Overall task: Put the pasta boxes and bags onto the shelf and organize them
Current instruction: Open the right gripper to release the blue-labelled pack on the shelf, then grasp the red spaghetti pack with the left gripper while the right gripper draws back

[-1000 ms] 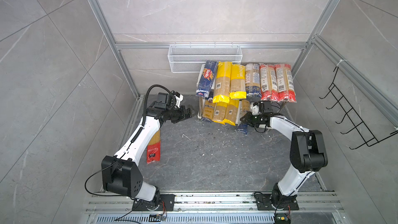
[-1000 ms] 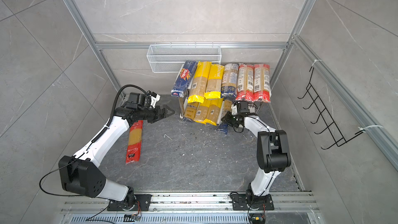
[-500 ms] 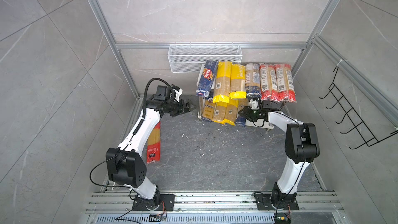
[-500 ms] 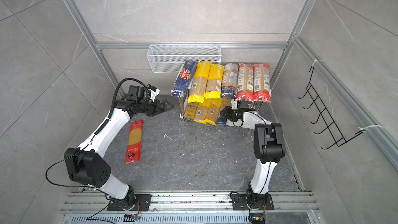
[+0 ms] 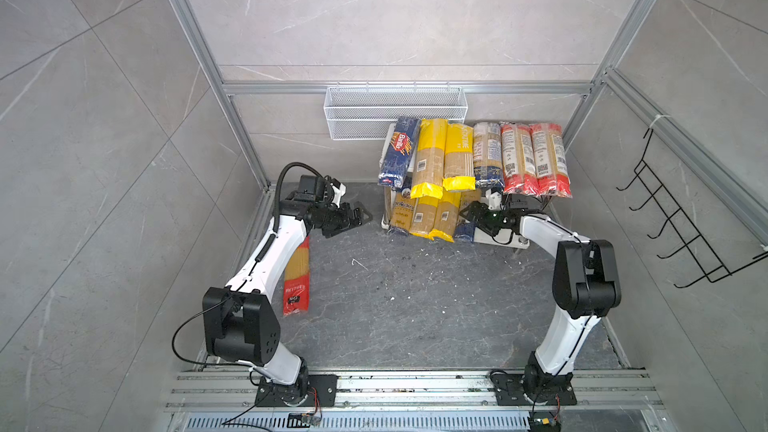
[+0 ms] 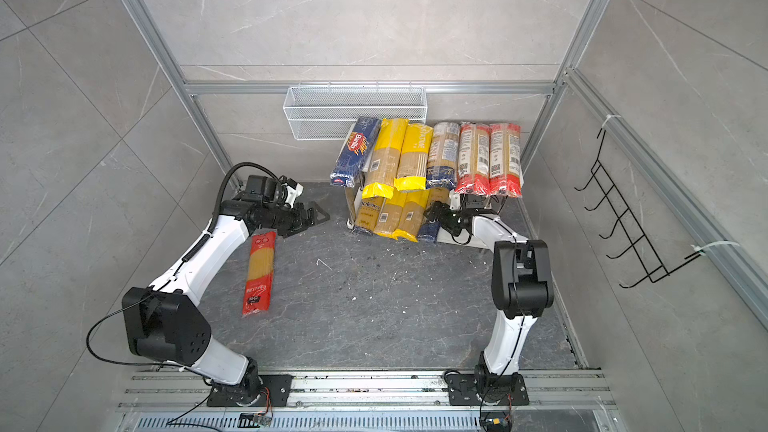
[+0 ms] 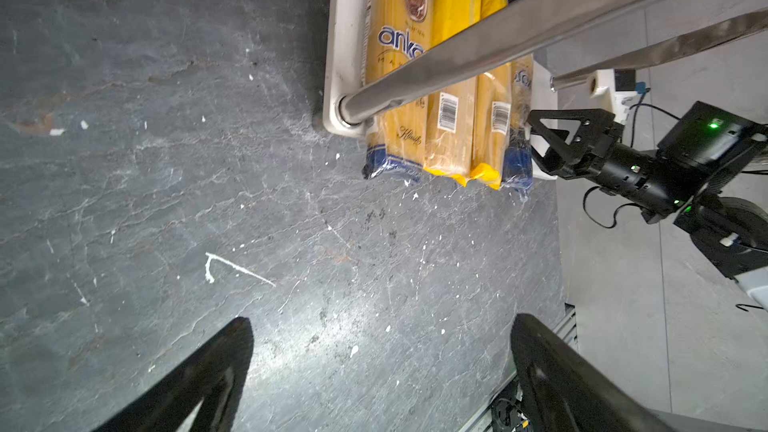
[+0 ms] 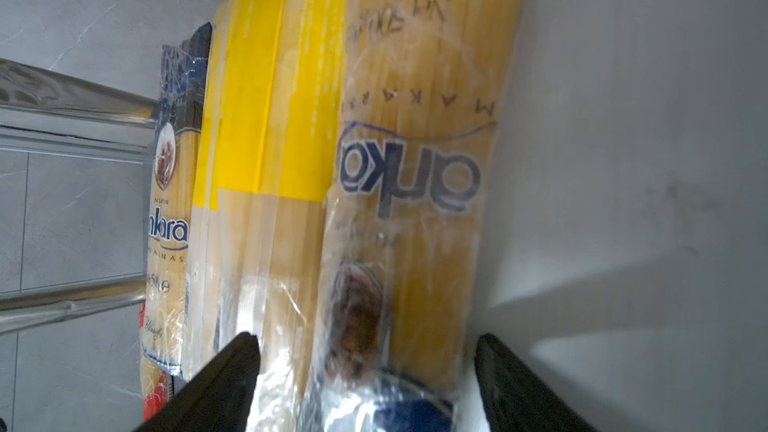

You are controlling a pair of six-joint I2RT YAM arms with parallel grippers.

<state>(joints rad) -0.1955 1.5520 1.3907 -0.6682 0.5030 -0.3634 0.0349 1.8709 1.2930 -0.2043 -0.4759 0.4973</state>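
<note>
Left gripper (image 5: 362,214) gapes wide, empty; right gripper (image 8: 368,340) is spread, straddling a navy-ended clear spaghetti bag (image 8: 415,201) on the low white chrome-legged shelf (image 7: 337,56). Ten packs look shelved. One red-ended spaghetti bag (image 6: 259,272) remains floored, at the shelf's eight o'clock.

Shelf (image 7: 337,35): white two-tier rack, chrome legs.
On top: Barilla pack (image 5: 398,151), yellow-ended bags (image 5: 432,160), navy-ended bag (image 5: 486,155), red-ended bags (image 5: 532,157), side by side.
Underneath: four bags (image 5: 424,218), front ends overhanging.
Red pack (image 6: 259,272): flat, well apart from the shelf.
</note>
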